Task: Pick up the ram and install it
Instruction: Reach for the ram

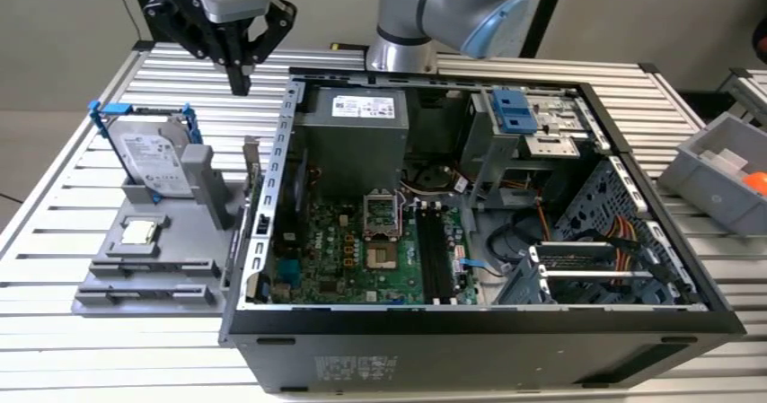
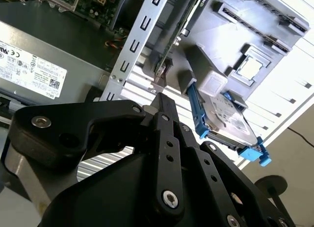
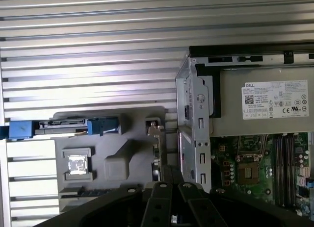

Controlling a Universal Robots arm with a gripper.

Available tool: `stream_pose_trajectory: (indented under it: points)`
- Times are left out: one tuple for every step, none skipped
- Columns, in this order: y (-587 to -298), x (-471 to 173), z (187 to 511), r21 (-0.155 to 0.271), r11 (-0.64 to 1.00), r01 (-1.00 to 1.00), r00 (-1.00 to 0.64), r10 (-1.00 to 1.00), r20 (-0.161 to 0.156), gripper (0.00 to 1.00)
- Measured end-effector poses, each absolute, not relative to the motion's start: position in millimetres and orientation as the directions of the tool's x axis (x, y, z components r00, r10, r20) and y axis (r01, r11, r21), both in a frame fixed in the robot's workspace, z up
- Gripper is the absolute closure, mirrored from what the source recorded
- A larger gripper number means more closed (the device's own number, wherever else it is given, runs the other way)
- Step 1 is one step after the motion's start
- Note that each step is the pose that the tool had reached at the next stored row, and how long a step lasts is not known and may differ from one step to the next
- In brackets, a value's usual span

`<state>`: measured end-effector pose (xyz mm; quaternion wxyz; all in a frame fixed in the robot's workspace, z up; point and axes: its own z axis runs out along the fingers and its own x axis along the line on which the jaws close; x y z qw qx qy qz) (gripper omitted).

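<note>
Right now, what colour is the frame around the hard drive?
Blue; the hard drive frame shows best in the exterior view.

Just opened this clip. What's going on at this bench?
A single robot arm is at work. Its gripper hangs shut and empty above the gray parts holder, at the edge beside the open computer case. The ram lies in the holder, on the far side of the square chip from the hard drive. It has not yet been picked up.
</note>
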<state>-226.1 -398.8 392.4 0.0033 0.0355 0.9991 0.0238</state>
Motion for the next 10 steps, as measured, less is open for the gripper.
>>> stream_pose_trajectory:
  points:
    - [-398.8, -226.7, 392.4, 0.048, 0.996, 0.071, -0.997, 0.071, -0.005, 1.00]
    - [-398.8, -227.2, 392.4, 0.048, 0.996, 0.071, -0.997, 0.071, -0.005, 1.00]
    - [-398.8, -227.8, 392.4, 0.048, 0.996, 0.071, -0.997, 0.071, -0.005, 1.00]
    - [-398.8, -228.3, 392.4, 0.048, 0.996, 0.071, -0.997, 0.071, -0.004, 1.00]
    - [-398.8, -228.8, 392.4, 0.048, 0.996, 0.071, -0.997, 0.071, -0.004, 1.00]
    - [-398.8, -229.2, 392.4, 0.048, 0.996, 0.071, -0.997, 0.071, -0.004, 1.00]
    - [-398.8, -229.7, 392.4, 0.048, 0.996, 0.071, -0.997, 0.071, -0.004, 1.00]
    - [-398.8, -230.2, 392.4, 0.048, 0.996, 0.071, -0.997, 0.071, -0.004, 1.00]
    - [-398.8, -230.6, 392.4, 0.048, 0.996, 0.071, -0.997, 0.071, -0.004, 1.00]
    - [-398.8, -231.0, 392.4, 0.048, 0.996, 0.071, -0.997, 0.071, -0.003, 1.00]
